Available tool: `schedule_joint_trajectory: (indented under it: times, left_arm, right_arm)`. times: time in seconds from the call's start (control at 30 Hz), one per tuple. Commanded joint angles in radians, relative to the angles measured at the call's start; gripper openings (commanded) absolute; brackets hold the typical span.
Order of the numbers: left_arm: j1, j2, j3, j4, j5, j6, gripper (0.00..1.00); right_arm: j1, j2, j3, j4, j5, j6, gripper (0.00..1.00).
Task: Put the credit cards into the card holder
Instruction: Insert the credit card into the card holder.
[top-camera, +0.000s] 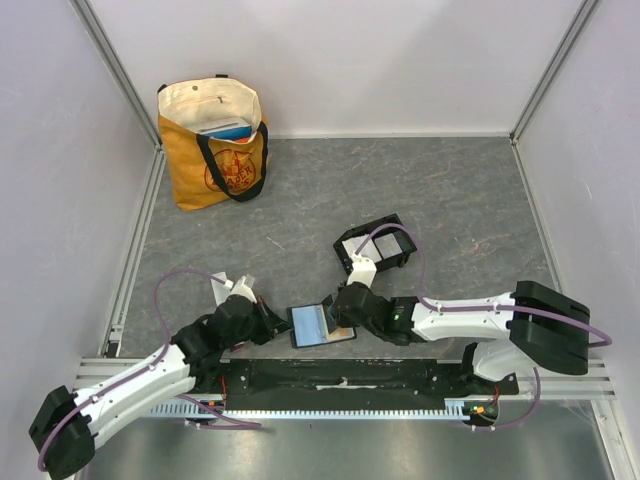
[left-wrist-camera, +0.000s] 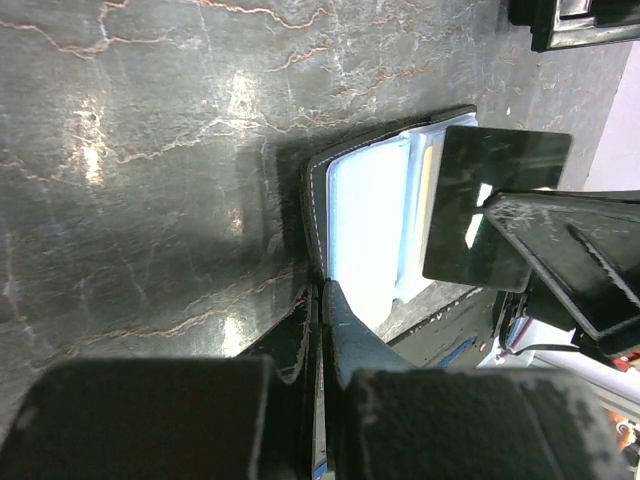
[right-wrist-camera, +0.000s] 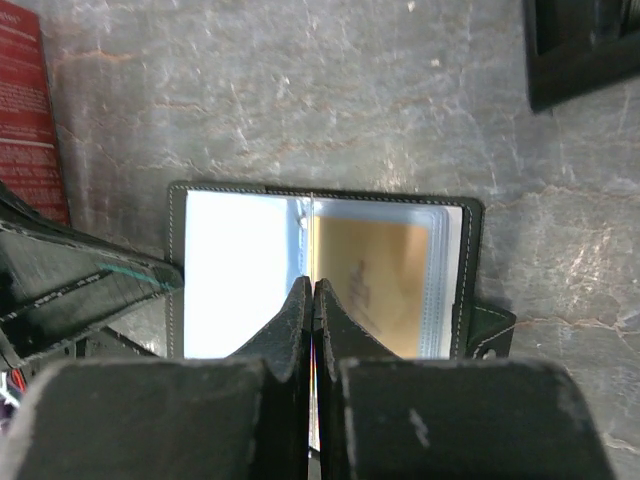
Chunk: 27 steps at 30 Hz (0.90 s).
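A flat black wallet (top-camera: 318, 325) lies open near the table's front edge, between both grippers. An orange-gold credit card (right-wrist-camera: 375, 285) sits inside a clear sleeve on the wallet's right half. The left half shows a pale page (right-wrist-camera: 240, 270). My right gripper (right-wrist-camera: 313, 285) is shut on a dark credit card held on edge near the wallet's spine. In the left wrist view this card (left-wrist-camera: 495, 215) looks like a dark rectangle. My left gripper (left-wrist-camera: 325, 290) is shut on the wallet's black cover edge. The black card holder (top-camera: 372, 240) stands behind the wallet, with pale rectangles in its compartments.
An orange-and-cream tote bag (top-camera: 213, 140) stands at the back left by the wall. White walls with metal rails enclose the grey table (top-camera: 460, 190). A red printed panel (right-wrist-camera: 30, 100) shows at the left edge of the right wrist view.
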Motion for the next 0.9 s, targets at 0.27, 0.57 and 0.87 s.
schedule_joint_trajectory:
  times: [0.27,0.57,0.87]
  left_arm:
    - [-0.004,0.017,-0.041,0.02,-0.024,-0.017,0.02]
    - [-0.003,0.019,-0.035,0.022,-0.023,-0.017,0.02]
    - [-0.004,0.02,-0.035,0.034,-0.024,-0.022,0.02]
  right_arm:
    - [-0.043,0.008,-0.138,0.333,-0.196,0.044,0.0]
    - [-0.064,0.031,-0.17,0.374,-0.196,0.071,0.0]
    - [-0.069,0.067,-0.189,0.423,-0.226,0.097,0.0]
